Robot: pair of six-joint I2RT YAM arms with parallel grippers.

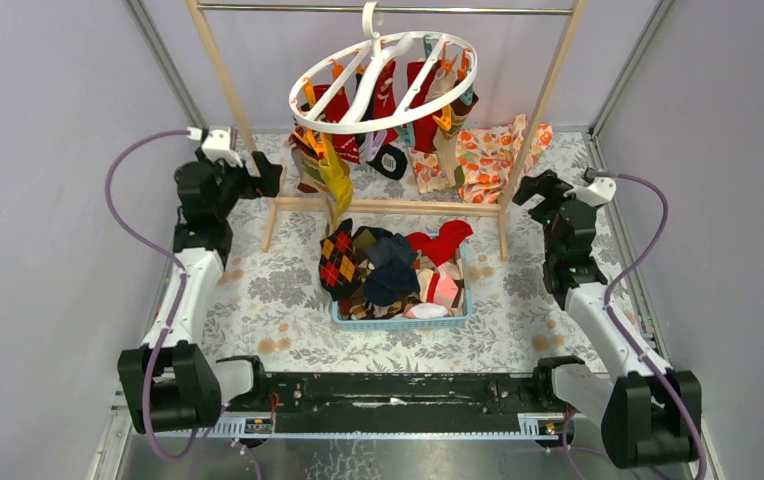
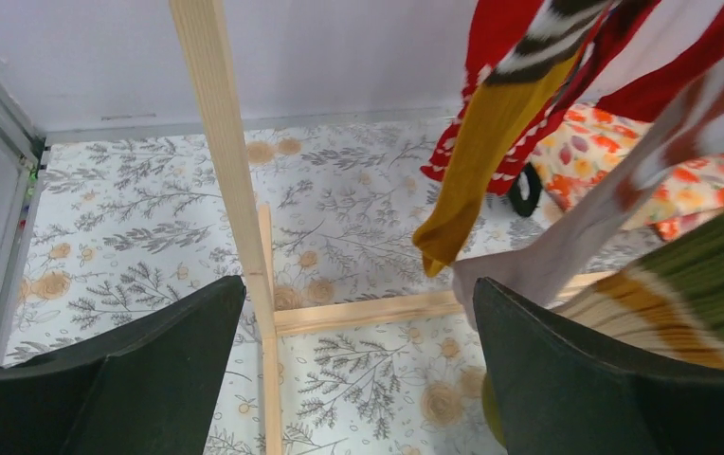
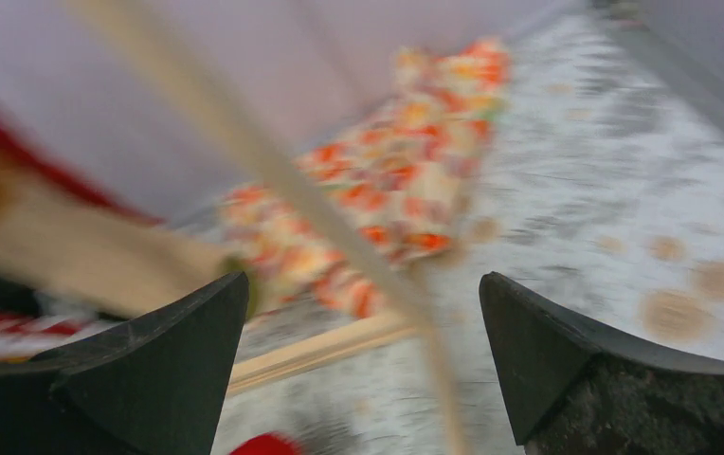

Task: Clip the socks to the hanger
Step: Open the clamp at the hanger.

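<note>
I am reading the left gripper [image 1: 266, 180] as released, its fingers [image 2: 131, 379] spread wide with nothing between them. It is hovering beside the wooden rack [image 1: 220, 75] post, at about ten o'clock of the basket [image 1: 398, 322], probably parking clear of the work. The hanger [image 1: 366, 95] is hanging from the metal rod [image 1: 388, 9] at twelve o'clock, with clipped socks [image 1: 420, 105] dangling so they drape freely. The loose socks [image 1: 393, 265] are lying heaped in the basket below, so I am judging a pick due next. The right gripper [image 1: 530, 190], at two o'clock, is likewise gaping and empty, facing the floral cloth [image 3: 406, 180]. Its wrist view is smearing badly, and I am not making out any clips there
</note>
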